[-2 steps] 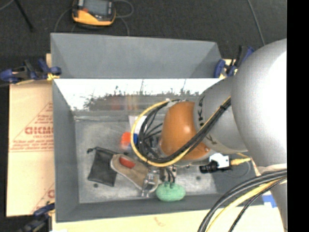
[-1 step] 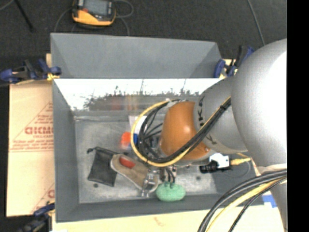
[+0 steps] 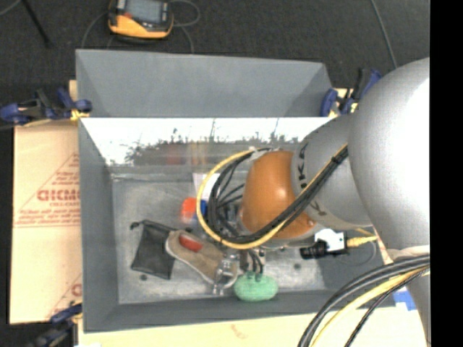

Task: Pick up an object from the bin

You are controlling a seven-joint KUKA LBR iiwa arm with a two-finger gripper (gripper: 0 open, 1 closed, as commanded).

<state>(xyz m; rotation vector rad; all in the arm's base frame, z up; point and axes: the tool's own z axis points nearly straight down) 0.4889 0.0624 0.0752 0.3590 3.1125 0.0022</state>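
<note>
Closest to the near wall of the grey metal bin [image 3: 98, 223] lies a green, lumpy, soft-looking blob [image 3: 255, 288]. The end effector [image 3: 242, 267] hangs low just above and beside it, under the arm's orange cover. I cannot tell if the end effector is apart or together, and nothing shows held in it.

Just to its left lies a tan, flat, shoe-shaped thing [image 3: 189, 255] with a small red piece [image 3: 191, 242] on top. Its right end reaches up to the end effector. Further left is a black cloth pouch [image 3: 153, 250]. Farther back sits a small orange and blue thing [image 3: 190, 208].

I think the arm is at the reaching-down step, and the pick is not yet made. Next it has to settle on one thing, the green blob or the tan end, close on it firmly, then lift straight up clear of the near wall.
</note>
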